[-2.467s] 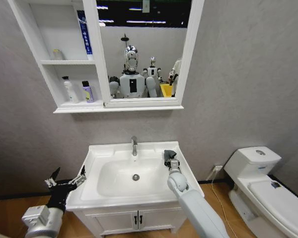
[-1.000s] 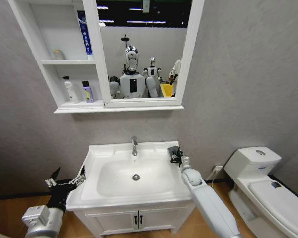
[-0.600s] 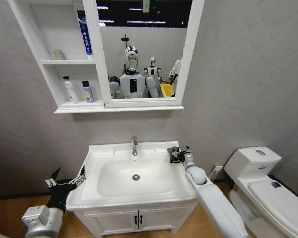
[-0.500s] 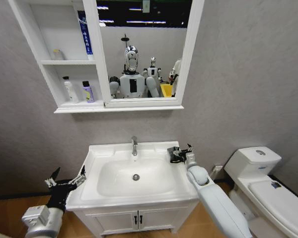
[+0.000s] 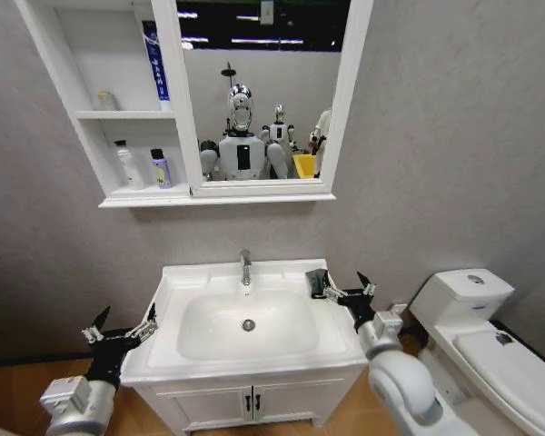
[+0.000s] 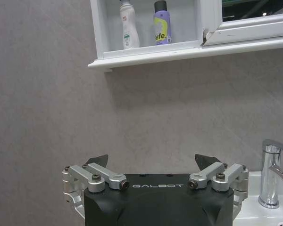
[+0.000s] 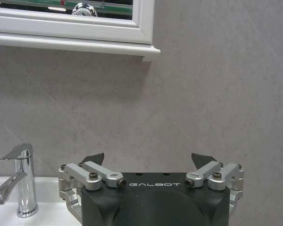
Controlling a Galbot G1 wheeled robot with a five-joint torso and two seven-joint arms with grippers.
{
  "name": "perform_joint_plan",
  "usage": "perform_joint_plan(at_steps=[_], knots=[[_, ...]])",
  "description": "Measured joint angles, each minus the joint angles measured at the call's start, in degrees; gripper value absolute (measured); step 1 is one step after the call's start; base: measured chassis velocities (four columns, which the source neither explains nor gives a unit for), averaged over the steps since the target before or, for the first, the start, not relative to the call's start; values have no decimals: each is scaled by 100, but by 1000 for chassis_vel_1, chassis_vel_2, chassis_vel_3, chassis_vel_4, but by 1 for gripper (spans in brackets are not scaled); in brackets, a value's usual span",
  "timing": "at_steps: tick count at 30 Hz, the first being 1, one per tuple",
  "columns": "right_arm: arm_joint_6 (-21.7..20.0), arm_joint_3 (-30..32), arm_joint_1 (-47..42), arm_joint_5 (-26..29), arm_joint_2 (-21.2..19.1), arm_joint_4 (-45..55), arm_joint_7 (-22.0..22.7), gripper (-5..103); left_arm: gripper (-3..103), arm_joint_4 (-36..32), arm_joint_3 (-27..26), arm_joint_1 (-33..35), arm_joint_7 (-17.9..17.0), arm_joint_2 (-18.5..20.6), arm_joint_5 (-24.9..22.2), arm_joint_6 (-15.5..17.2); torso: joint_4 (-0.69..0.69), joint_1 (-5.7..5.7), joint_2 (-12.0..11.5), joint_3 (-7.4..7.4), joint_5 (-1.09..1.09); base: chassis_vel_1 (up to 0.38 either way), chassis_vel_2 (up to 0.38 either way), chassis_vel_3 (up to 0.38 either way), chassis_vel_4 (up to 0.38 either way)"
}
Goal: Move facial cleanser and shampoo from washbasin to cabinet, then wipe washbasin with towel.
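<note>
Hand (image 5: pixel 349 289) of the right arm, raised beside the right rear corner of the washbasin (image 5: pixel 247 320), fingers spread wide and holding nothing. The towel (image 5: pixel 317 282), a small dark bunched cloth, lies on the washbasin's rim at that corner, just beside the right hand on its faucet side; contact between them cannot be told. The chrome faucet (image 5: pixel 245 267) stands at the middle of the rear rim, above the oval bowl and its round drain (image 5: pixel 248 324). Left hand (image 5: pixel 119 330), likewise wide and empty, is held low off the washbasin's front left corner, well apart from the towel. In the cabinet (image 5: pixel 118 109) on the wall above, joined to the mirror (image 5: pixel 263 91), a white bottle (image 5: pixel 126 164) and a purple bottle (image 5: pixel 160 169) stand side by side in the lowest cubby.
</note>
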Motion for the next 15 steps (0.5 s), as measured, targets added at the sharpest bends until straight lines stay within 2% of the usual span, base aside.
perform_joint_plan(at_steps=[6,15], knots=[[139,-45,-591,-618,328,364,-44,100,100,0,0,0,0,0,0,0,0,0,0,0,-1,0,0,0,0],[-15,-73,-674,-730,325,617,-108,100,100,0,0,0,0,0,0,0,1,1,-1,1,-1,0,0,0,0]])
